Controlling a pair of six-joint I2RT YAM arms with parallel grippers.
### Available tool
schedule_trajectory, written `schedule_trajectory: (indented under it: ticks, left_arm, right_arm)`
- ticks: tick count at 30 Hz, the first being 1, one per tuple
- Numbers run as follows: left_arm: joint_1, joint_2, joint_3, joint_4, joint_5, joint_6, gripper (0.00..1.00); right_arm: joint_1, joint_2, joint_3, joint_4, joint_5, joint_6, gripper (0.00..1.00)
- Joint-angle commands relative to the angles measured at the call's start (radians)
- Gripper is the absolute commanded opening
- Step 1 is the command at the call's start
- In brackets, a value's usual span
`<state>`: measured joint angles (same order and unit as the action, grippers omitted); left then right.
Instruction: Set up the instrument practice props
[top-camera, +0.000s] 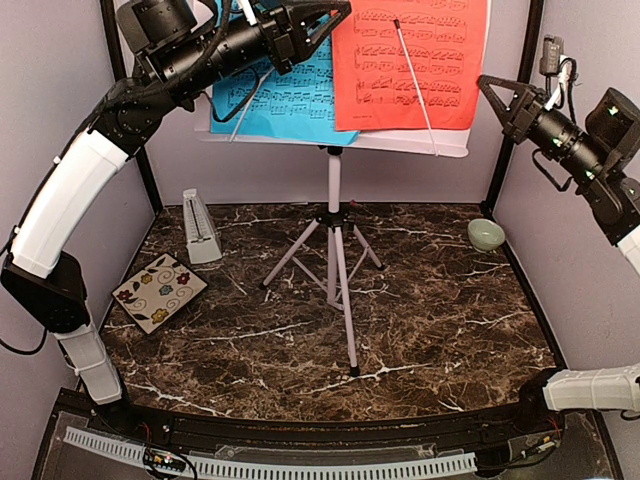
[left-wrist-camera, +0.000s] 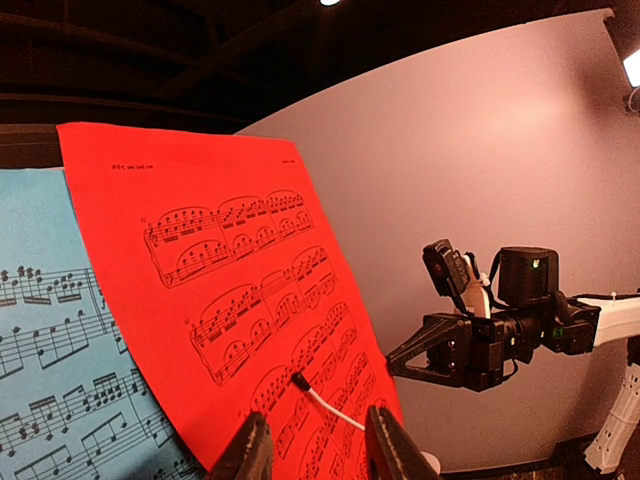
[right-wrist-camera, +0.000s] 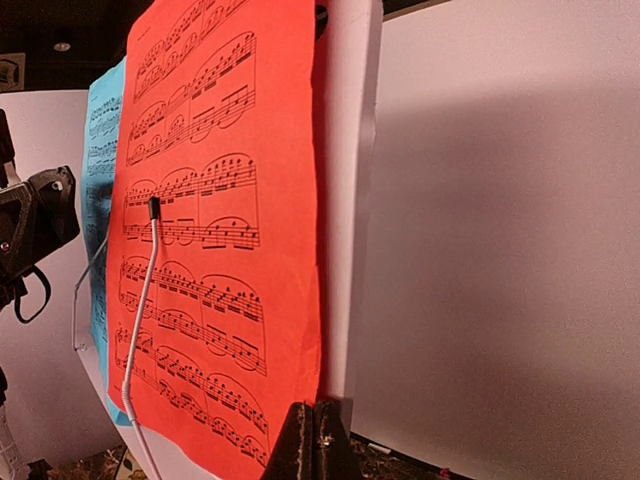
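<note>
The dark marbled bench (top-camera: 450, 320) carries everything. At its middle stands the white music stand (top-camera: 400, 141), upright on its spread tripod legs, with the desk raised high toward the back wall.

Two printed sheets lean on that desk side by side. The red-orange sheet (top-camera: 460, 60) is on the right, and its inner edge lies over the blue sheet (top-camera: 290, 105) on the left. A thin white wire arm (top-camera: 415, 75) with a dark tip rests slantwise across the red-orange page.

My left pincer (left-wrist-camera: 318, 420) is up at the top of the stand, in front of the spot where the two sheets meet. Its fingers stand apart with a clear gap and grip nothing; the red-orange page shows through the gap.

My right pincer (right-wrist-camera: 314, 420) hangs off the stand's right edge, its fingertips touching the red-orange sheet. Its fingers are pressed together to a point, with the sheet's right edge between them.

The floral coaster (top-camera: 160, 292) lies flat by the bench's left edge. Just behind it, at the left rear, the pale grey pyramid metronome (top-camera: 200, 228) stands upright, well apart from the tripod legs. The small green bowl (top-camera: 486, 235) sits at the right rear.
</note>
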<state>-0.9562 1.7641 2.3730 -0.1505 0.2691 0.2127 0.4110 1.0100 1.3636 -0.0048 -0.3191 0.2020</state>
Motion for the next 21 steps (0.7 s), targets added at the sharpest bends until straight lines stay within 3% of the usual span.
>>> schedule_trajectory:
  ticks: [1, 14, 17, 18, 21]
  left_arm:
    - [-0.001, -0.027, -0.005, 0.036, 0.004, -0.006, 0.34]
    - [-0.001, -0.02, -0.005, 0.03, 0.011, -0.01, 0.33]
    - [-0.003, -0.028, -0.006, 0.019, 0.007, -0.007, 0.39]
    - [-0.005, -0.034, -0.01, 0.016, 0.003, -0.005, 0.43]
    - [-0.01, -0.083, -0.049, 0.022, -0.026, 0.003, 0.59]
  right_arm:
    - [-0.004, -0.016, -0.021, 0.011, -0.015, 0.0, 0.0]
    - [-0.005, -0.053, -0.051, -0.025, 0.038, -0.016, 0.0]
    - [-0.004, -0.055, -0.041, -0.034, 0.015, -0.016, 0.0]
    - [-0.005, -0.053, -0.036, -0.04, -0.003, -0.017, 0.02]
    - [-0.005, -0.06, -0.031, -0.048, -0.015, -0.017, 0.23]
